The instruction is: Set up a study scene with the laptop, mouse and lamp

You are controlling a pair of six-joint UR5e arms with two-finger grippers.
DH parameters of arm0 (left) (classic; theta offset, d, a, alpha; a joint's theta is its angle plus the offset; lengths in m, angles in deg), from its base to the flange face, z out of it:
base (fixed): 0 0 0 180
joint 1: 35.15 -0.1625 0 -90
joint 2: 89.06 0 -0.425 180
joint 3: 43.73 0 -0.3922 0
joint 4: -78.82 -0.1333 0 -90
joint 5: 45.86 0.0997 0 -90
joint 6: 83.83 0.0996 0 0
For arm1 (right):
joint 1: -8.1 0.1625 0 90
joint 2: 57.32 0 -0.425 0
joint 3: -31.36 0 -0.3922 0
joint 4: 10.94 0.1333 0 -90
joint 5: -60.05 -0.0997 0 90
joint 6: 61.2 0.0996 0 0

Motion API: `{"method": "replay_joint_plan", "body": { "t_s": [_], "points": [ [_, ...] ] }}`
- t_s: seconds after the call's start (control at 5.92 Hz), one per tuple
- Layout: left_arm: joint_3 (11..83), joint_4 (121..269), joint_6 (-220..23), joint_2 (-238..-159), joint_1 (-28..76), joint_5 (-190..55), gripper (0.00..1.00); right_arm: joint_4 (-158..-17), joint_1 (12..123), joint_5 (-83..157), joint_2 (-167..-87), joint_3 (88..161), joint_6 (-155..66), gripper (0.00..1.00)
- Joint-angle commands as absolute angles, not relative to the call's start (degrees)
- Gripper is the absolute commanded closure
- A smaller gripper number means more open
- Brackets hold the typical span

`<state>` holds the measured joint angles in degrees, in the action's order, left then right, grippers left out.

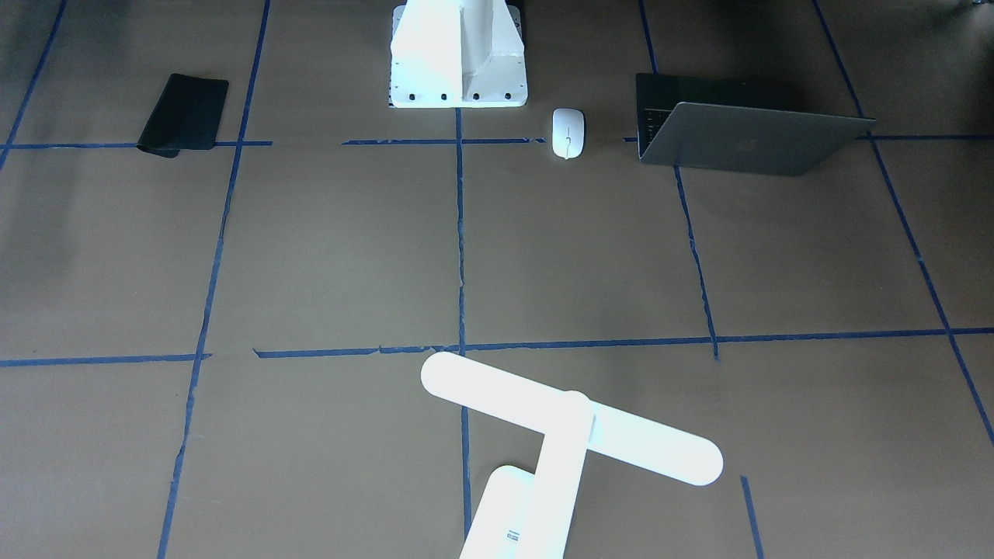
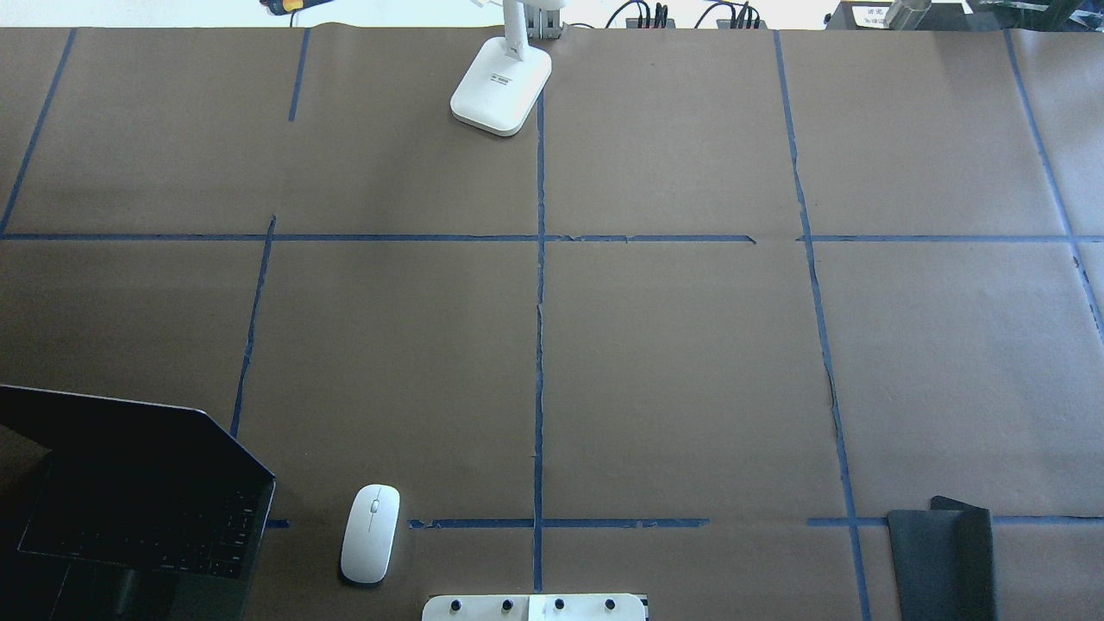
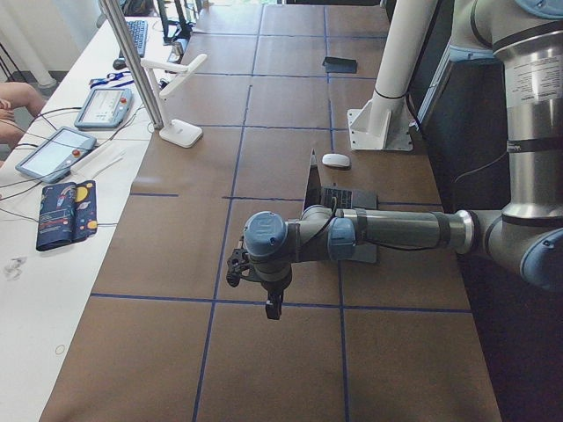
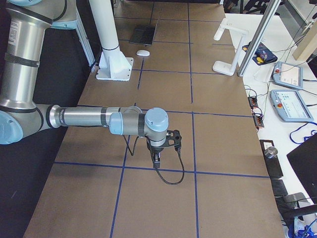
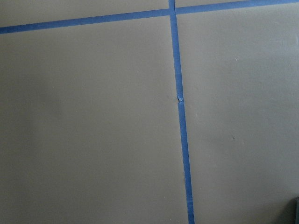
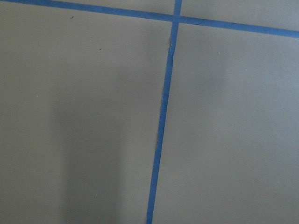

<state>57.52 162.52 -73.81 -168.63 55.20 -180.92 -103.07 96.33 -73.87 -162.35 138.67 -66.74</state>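
Cut off at 8 o'clock corner of overhead view: laptop (image 2: 129,509), lid up; mouse (image 2: 371,533) near it at 7 o'clock; lamp (image 2: 500,82) at 12 o'clock edge, head out of frame; wide stretch of table (image 2: 690,371) between; left gripper (image 3: 274,309), right gripper (image 4: 157,159): jaws impossible to judge.

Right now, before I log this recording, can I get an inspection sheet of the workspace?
Surface: table covered in brown paper with a blue tape grid.
Job's things: laptop open at the near corner on the robot's left; mouse beside it, apart; lamp upright at the far edge, middle.
Clutter: black mat on the robot's right, one corner curled; white pedestal.
Grippers: left gripper and right gripper above bare paper; open or shut cannot be told.
Cables: black cable loop under the right wrist.
Surroundings: teach pendants on a side bench.
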Motion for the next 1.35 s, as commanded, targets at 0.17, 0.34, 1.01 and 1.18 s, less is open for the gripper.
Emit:
{"method": "replay_joint_plan", "body": {
  "t_s": [0.17,0.34,1.01,1.18],
  "points": [
    [57.7,162.4,-73.81,-168.43,55.11,-180.51,0.0,-102.96,96.25,-74.78,-162.26,138.68,-66.74,0.0],
    [58.05,162.57,-74.25,-168.43,55.03,-180.77,0.0,-100.61,96.25,-74.78,-162.18,138.68,-66.39,0.0],
    [59.19,174.18,-73.82,-175.11,53.8,-181.12,0.0,-99.27,96.34,-74.86,-162.26,138.68,-66.47,0.0],
    [58.41,182.27,-73.55,-171.28,52.14,-181.12,0.0,-99.27,96.34,-74.86,-162.35,138.68,-66.47,0.0]
  ]
}}
